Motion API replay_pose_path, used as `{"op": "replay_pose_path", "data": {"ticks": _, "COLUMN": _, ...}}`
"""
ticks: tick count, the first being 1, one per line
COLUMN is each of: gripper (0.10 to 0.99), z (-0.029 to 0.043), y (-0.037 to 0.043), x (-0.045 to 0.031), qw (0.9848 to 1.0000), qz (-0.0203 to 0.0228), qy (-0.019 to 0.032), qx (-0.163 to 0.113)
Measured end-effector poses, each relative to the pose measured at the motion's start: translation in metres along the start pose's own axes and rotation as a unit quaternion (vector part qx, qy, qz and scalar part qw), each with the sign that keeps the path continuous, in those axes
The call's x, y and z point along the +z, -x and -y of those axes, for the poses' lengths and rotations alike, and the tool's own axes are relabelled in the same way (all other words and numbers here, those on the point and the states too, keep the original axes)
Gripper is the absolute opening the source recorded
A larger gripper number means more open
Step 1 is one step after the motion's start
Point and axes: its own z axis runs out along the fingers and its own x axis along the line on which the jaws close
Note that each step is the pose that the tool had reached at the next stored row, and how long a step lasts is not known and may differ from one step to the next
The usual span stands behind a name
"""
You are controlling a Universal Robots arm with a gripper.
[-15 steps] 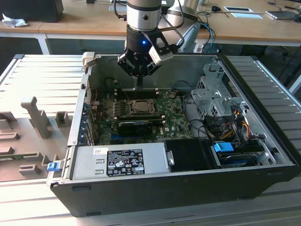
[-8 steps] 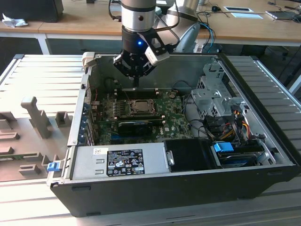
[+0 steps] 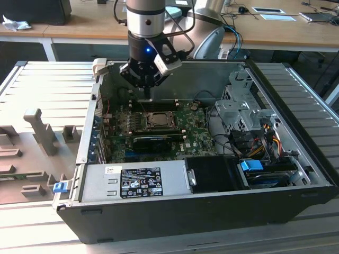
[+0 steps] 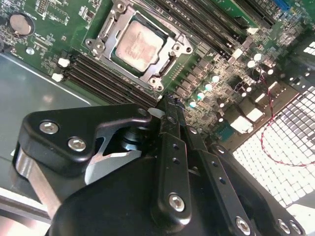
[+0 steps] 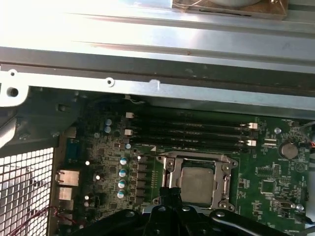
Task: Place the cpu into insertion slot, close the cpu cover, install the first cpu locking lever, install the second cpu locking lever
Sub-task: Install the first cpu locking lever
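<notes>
The cpu (image 4: 140,43), a silvery square chip, lies flat in the insertion slot (image 4: 129,67) on the green board. The cpu cover (image 4: 110,29), a metal frame with a square window, lies down around the chip. In the first wrist view the cpu (image 5: 197,183) sits inside the same frame (image 5: 170,172). My gripper (image 4: 170,104) hangs above the board beside the socket, near the memory slots, shut with nothing between its fingers. In the exterior view the gripper (image 3: 150,97) stands just behind the cpu (image 3: 158,119), apart from it.
The open computer case (image 3: 296,174) walls in the board. A long black card (image 3: 153,140) lies in front of the socket, and a silver power supply (image 3: 135,180) in front of that. A drive cage (image 3: 241,114) and cables (image 3: 265,137) fill the exterior view's right. Memory slots (image 4: 108,81) run beside the socket.
</notes>
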Motion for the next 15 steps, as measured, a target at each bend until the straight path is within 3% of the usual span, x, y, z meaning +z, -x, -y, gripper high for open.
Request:
{"op": "replay_pose_path", "data": {"ticks": 6, "gripper": 0.106, "z": 0.0001, "y": -0.0008, "x": 0.0037, "qw": 1.0000, "qz": -0.0001, "qy": 0.0000, "qx": 0.000}}
{"op": "replay_pose_path", "data": {"ticks": 9, "gripper": 0.106, "z": 0.0001, "y": -0.0018, "x": 0.0072, "qw": 1.0000, "qz": 0.0019, "qy": -0.0001, "qx": 0.000}}
{"op": "replay_pose_path", "data": {"ticks": 15, "gripper": 0.106, "z": -0.0005, "y": -0.0111, "x": 0.0126, "qw": 1.0000, "qz": 0.0044, "qy": -0.0004, "qx": 0.000}}
